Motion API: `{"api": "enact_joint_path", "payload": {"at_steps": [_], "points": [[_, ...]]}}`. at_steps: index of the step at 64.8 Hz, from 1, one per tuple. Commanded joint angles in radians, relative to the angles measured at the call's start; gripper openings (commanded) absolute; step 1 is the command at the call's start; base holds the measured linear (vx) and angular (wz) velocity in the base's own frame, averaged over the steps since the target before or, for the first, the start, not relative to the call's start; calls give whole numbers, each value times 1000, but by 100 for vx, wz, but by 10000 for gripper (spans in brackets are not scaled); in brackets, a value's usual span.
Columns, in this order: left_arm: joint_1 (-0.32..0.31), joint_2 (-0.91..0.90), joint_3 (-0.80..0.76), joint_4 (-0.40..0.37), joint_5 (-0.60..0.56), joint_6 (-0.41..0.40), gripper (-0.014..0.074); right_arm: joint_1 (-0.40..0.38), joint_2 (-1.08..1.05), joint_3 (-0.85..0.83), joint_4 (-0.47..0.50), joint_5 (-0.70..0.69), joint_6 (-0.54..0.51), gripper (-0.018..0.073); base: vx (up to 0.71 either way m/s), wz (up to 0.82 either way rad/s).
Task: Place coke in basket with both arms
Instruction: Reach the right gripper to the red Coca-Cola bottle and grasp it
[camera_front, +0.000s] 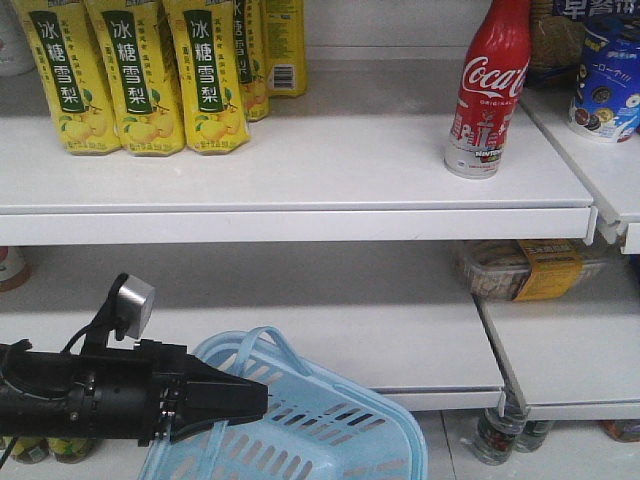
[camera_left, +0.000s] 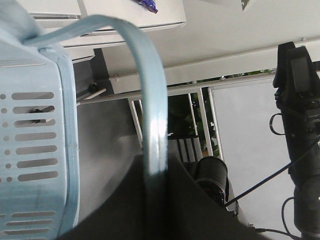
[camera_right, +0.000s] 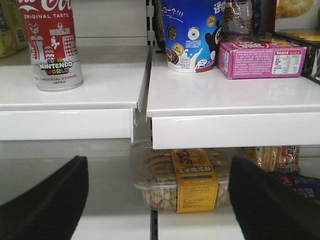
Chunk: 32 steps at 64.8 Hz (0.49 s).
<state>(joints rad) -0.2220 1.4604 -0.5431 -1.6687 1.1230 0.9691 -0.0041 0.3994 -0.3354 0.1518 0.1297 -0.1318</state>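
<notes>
The coke (camera_front: 490, 90) stands upright near the right end of the upper white shelf (camera_front: 300, 170), well apart from the yellow drink bottles (camera_front: 130, 75) at the shelf's left. Lower down, the left gripper (camera_front: 262, 396) reaches in from the left over the near rim of the basket (camera_front: 340, 430), which appears tilted. The left wrist view shows one thin loop handle (camera_left: 152, 100) running into the gripper's drawn-together black fingers, so it grips the basket by that handle. The right gripper (camera_right: 157, 200) faces the shelves below the coke, its fingers (camera_right: 50, 205) spread wide with nothing between them, and a clear snack tub (camera_right: 185, 185) on the lower shelf shows through the gap
</notes>
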Motion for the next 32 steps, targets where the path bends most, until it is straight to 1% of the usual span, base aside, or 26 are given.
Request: {"api": "enact_joint_path", "payload": {"at_steps": [1,7,13,22,28,32], "points": [[-7,-35,-25,-115,82,5,-6,-4,11,-40,49,-75,-9,573,0,0],[-7,-35,-25,-115,82,5,-6,-3,11,-70,113,-57,-14,570,0,0],[-7,-35,-25,-115,82,5,-6,-3,15,-114,127,-52,-48,570,0,0],[-7,-35,-25,-115,82,5,-6,-3,67,-227,135,4,-151,570,0,0],[-7,-35,-25,-115,82,5,-6,-3,125,-313,175,51,-200,570,0,0],[-7,-35,-25,-115,82,5,-6,-3,167,-366,223,72,-242,570,0,0]]}}
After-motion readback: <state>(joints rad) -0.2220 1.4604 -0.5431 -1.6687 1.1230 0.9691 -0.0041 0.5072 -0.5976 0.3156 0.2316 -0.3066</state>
